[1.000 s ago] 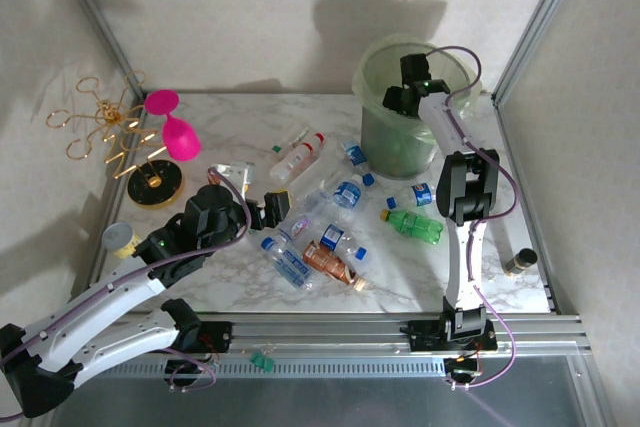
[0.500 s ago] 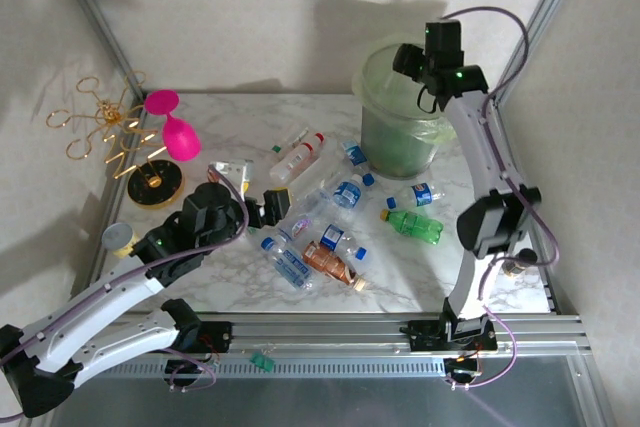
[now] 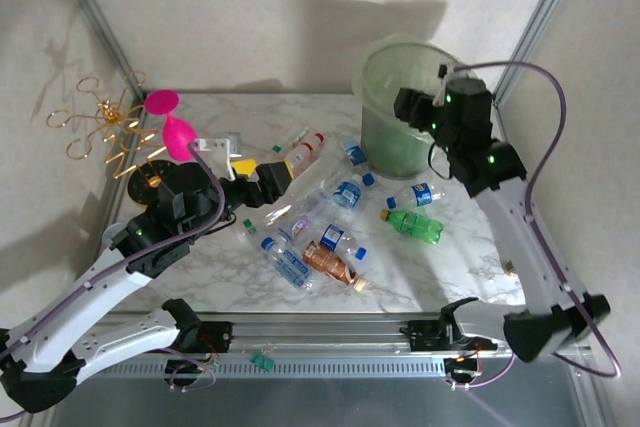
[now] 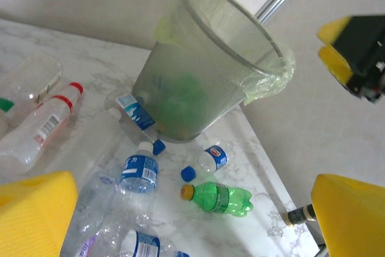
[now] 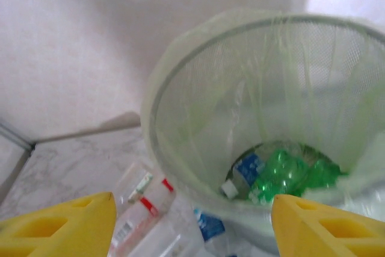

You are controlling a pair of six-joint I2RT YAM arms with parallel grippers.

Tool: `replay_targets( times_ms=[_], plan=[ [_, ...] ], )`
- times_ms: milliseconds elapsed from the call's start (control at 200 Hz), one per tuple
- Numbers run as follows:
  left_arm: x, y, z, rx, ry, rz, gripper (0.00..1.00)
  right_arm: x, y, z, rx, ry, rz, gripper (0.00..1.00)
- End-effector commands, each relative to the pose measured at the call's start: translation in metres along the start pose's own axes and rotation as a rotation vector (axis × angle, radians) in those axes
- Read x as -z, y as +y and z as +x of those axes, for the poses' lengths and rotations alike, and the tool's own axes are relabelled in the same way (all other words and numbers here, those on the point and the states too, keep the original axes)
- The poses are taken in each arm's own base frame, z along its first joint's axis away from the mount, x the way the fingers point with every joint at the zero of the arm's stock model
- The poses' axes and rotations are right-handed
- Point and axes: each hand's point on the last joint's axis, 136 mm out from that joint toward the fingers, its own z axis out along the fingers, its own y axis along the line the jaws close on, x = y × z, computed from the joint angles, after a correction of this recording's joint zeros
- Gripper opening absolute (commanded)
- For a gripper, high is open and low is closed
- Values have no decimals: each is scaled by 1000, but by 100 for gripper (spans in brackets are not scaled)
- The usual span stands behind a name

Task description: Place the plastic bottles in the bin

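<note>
Several bottles (image 3: 345, 190) lie scattered on the marble table (image 3: 420, 277), from the middle to the foot of the bin (image 3: 385, 137) at the far right. A few more, among them a green bottle (image 5: 283, 176), are inside it. The left gripper (image 3: 262, 175) hangs spread wide and empty over the left of the pile, by a red-capped bottle (image 3: 300, 157). The right gripper (image 3: 412, 107) is parted, holding nothing, just beside the bin's rim. Crowded round bottles could roll away or get pinched in pairs, and the right arm might snag the liner (image 4: 271, 79) and tip the bin.
</note>
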Motion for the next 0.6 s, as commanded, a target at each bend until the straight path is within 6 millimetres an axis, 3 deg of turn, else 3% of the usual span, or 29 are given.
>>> replay_targets(
  times_ms=[0,240,366,596],
  plan=[
    [6,-4,1,53,17,7,100,19,0,19,-14,9,-42,69],
    [-1,15,16,100,27,-52,99,45,-23,74,-31,91,-30,69],
    [-5,21,23,93,49,-77,99,43,-42,103,-9,155,36,70],
    [-11,27,24,86,50,-113,100,33,-60,153,-73,200,51,70]
  ],
)
